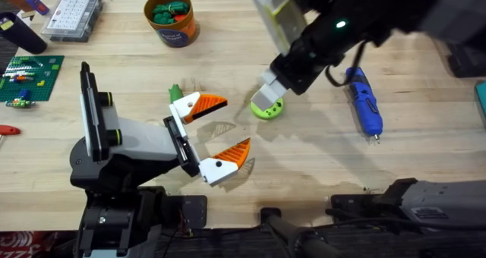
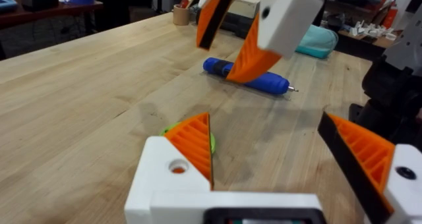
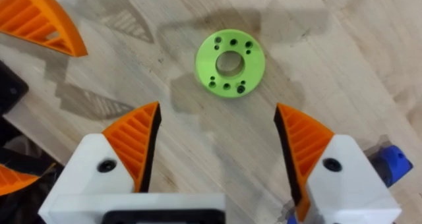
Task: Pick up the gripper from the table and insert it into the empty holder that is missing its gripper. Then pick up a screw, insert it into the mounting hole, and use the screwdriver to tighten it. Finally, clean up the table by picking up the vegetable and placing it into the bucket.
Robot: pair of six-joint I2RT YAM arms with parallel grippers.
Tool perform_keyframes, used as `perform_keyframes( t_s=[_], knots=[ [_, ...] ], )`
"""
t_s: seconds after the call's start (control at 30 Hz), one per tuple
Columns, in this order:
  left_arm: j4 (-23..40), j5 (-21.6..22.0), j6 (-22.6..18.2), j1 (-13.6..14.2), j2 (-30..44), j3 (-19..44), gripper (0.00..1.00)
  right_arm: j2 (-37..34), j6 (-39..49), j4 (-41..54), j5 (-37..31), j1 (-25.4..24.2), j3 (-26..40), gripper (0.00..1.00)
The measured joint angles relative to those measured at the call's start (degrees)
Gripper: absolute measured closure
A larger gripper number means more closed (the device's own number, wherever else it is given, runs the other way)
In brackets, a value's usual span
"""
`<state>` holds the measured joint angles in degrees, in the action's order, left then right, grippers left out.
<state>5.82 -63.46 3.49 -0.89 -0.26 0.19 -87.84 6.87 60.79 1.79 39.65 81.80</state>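
Both my grippers are spread wide and empty. From overhead, my right gripper (image 1: pixel 267 97) hovers over the green ring (image 1: pixel 268 108), my left gripper (image 1: pixel 215 134) is just beside it, the screwdriver (image 1: pixel 364 101) lies untouched, and the bucket (image 1: pixel 171 18) already holds green pieces. In my right wrist view the ring sits loose on the table (image 3: pixel 369 66), a dark screw in one of its holes.
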Motion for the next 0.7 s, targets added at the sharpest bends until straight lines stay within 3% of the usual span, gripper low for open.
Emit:
perform_keyframes(
  t_s=[0.3, 0.7],
  knots=[
    [0.20, 0.04, 0.02, 0.00, 0.27, 0.11, 0.008, -1.39, -0.98, -0.16, 0.74, 0.61, -0.13, 0.023],
    [0.28, 0.02, 0.02, 0.00, 0.27, 0.11, 0.008, 2.57, -2.17, 0.09, 1.27, -0.52, -0.13, 0.023]
  ],
)
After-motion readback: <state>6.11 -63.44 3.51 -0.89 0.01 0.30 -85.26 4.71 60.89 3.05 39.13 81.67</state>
